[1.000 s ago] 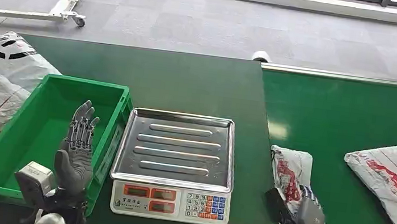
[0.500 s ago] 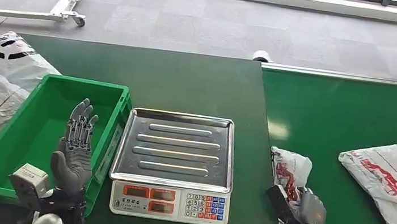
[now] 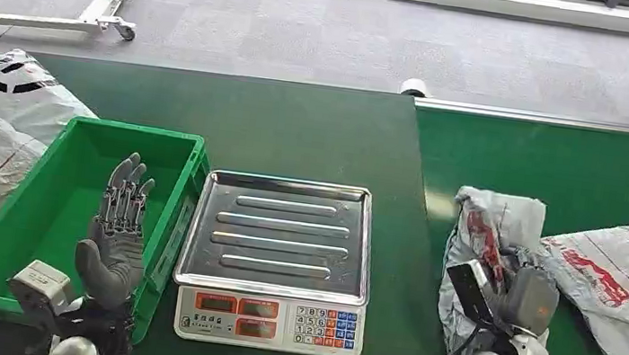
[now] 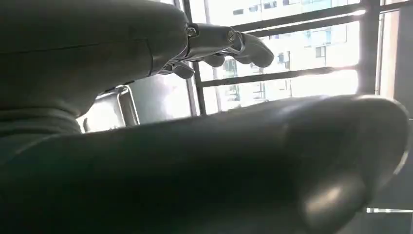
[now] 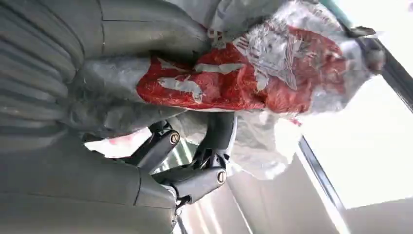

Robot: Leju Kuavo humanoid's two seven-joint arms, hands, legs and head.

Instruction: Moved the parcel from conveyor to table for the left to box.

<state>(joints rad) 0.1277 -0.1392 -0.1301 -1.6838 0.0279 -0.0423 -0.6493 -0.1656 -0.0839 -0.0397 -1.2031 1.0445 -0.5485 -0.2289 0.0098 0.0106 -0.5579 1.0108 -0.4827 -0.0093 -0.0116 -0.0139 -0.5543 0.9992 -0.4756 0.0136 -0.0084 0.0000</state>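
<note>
Conveyor [image 3: 566, 163] is occupying the 3 o'clock side, table [image 3: 298, 130] the centre. Green box [image 3: 81, 135] is being kept at 9 o'clock, scale [image 3: 279, 228] beside it. Parcel [image 3: 490, 226] is being gripped by the right hand [image 3: 527, 299], fingers [image 5: 214, 146] clenched into the plastic, above the belt's near edge; long axis is running 12 to 6. Table is lying at 9 o'clock from the parcel. Left hand [image 3: 119, 230] is being held over the box, released, fingers spread.

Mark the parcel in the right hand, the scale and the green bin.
parcel [image 3: 488, 226], head view, on its crumpled grey top
scale [image 3: 281, 237], head view, on its steel tray
green bin [image 3: 63, 201], head view, on its bare floor
</note>
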